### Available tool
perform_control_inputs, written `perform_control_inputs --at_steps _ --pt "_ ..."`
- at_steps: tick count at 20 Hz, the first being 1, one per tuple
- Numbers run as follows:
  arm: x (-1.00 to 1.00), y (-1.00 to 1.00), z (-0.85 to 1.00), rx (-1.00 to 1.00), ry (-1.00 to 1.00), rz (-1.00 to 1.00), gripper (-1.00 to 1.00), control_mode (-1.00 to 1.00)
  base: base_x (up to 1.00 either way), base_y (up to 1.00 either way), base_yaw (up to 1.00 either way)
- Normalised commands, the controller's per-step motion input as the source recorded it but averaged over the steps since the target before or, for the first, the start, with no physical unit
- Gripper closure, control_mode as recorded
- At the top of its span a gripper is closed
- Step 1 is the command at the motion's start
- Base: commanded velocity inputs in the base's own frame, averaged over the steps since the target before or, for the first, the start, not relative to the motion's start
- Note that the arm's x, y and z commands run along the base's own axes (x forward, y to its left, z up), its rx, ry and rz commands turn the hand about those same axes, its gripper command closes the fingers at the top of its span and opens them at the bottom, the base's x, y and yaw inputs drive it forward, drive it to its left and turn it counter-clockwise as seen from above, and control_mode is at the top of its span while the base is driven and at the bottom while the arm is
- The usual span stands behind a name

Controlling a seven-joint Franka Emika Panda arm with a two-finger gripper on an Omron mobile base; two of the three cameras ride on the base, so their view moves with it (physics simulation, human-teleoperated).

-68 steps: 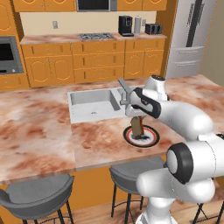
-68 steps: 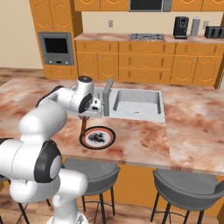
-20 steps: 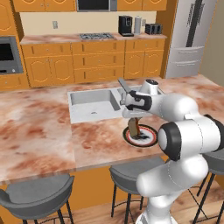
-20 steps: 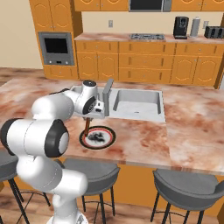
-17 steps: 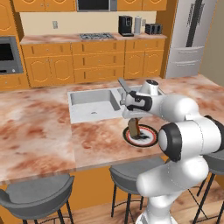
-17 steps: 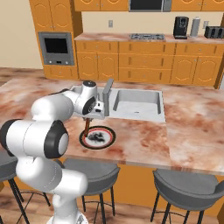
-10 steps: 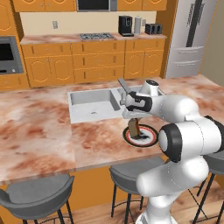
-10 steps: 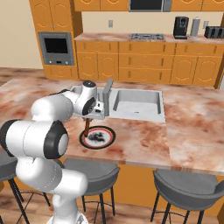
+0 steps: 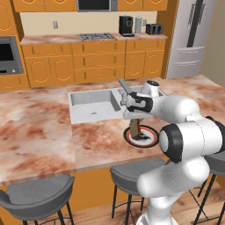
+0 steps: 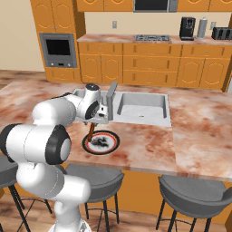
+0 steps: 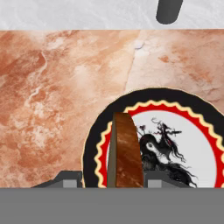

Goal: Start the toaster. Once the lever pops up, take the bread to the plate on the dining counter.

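End effector (image 11: pixel 126 181) jaws flank the upright bread (image 11: pixel 125 151), contact unclear, plate (image 11: pixel 192 144) half cropped.

Behind my counter: orange base cabinets (image 9: pixel 105 61) along the back wall w/ a marbled worktop, gas hob (image 9: pixel 96 36) set in it. Microwave (image 9: pixel 96 5) overhead btwn orange wall cabinets. Built-in oven (image 10: pixel 56 46) in a tall orange unit at the far left end. Steel fridge (image 9: pixel 190 37) far right. Black coffee machine (image 9: pixel 126 26) + a steel canister beside it. Cream wall, outlet (image 9: pixel 55 25) on it. Wood floor. Grey round stools (image 10: pixel 194 192) below me. Even, flat light.
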Motion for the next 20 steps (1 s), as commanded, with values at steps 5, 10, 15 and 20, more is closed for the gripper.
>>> perform_control_inputs --at_steps 5,10,15,20 --pt "-0.15 -0.01 0.00 0.00 0.00 0.00 -1.00 -1.00 0.00 0.00 0.00" --pt "-0.40 -0.11 0.00 0.00 0.00 -0.02 -1.00 -1.00 0.00 0.00 0.00" --pt "-0.44 -0.13 0.00 0.00 0.00 -0.05 -1.00 -1.00 0.00 0.00 0.00" --pt "-0.18 -0.03 0.09 0.00 0.00 -0.07 -1.00 -1.00 0.00 0.00 0.00"
